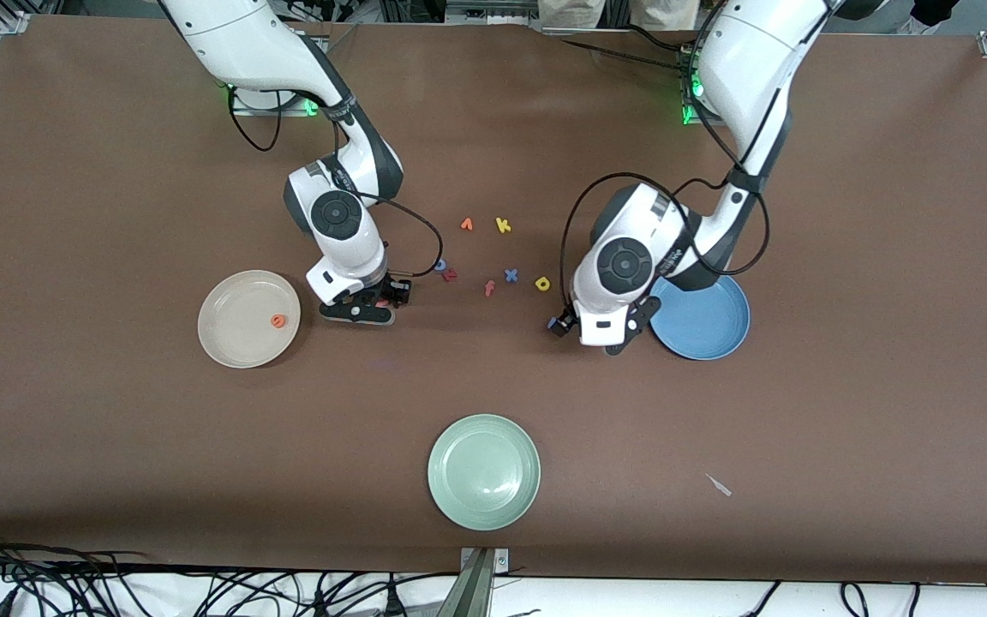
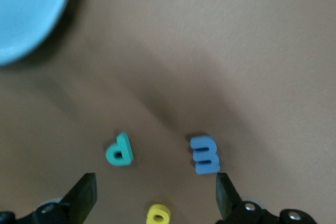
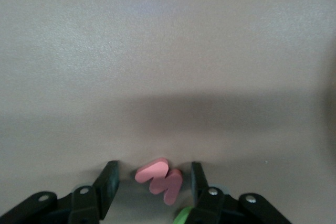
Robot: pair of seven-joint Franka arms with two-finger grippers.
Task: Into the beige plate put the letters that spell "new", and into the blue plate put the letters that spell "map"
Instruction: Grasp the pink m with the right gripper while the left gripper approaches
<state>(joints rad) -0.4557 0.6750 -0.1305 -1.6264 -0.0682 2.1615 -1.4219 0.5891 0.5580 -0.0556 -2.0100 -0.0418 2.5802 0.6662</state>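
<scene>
Straddling the w (image 3: pixel 159 180), the right gripper (image 3: pixel 155 174) sits down at the table just beside the beige plate (image 1: pixel 232 338), on the side toward the letter pile. Fingers (image 3: pixel 108 182) are part-spread, one on each side of the w; a gap shows at one finger, so no pinch yet. The right arm bends down steeply from its base, wrist over the gripper.

Left gripper (image 2: pixel 155 187) hovers over the table just beside the blue plate (image 1: pixel 708 330), fingers (image 2: pixel 84 195) spread wide, holding nothing. The left arm folds down with its wrist block low over the plate's edge.

Front view hides most of the w, and also the p and most of the m under the left wrist. Right wrist view shows the w flat on the table, pink-red, plus a sliver of green n (image 3: pixel 182 216) just beside it at the frame edge. Left wrist view shows p (image 2: pixel 120 150) and m (image 2: pixel 205 155) flat on the table, near each other but apart, with the a (image 2: pixel 158 215) between the fingers' lines and a corner of the blue plate.

e (image 1: pixel 278 321), orange, lies in the beige plate near the rim toward the right gripper. Blue plate holds no letter. In the front view the a, yellow and d-like, lies on the table between the x (image 1: pixel 511 275) and the left wrist. f (image 1: pixel 489 288) lies beside the x; k (image 1: pixel 503 225) lies farther from the camera. Green plate (image 1: pixel 483 482) is nearest the camera, mid-table.
</scene>
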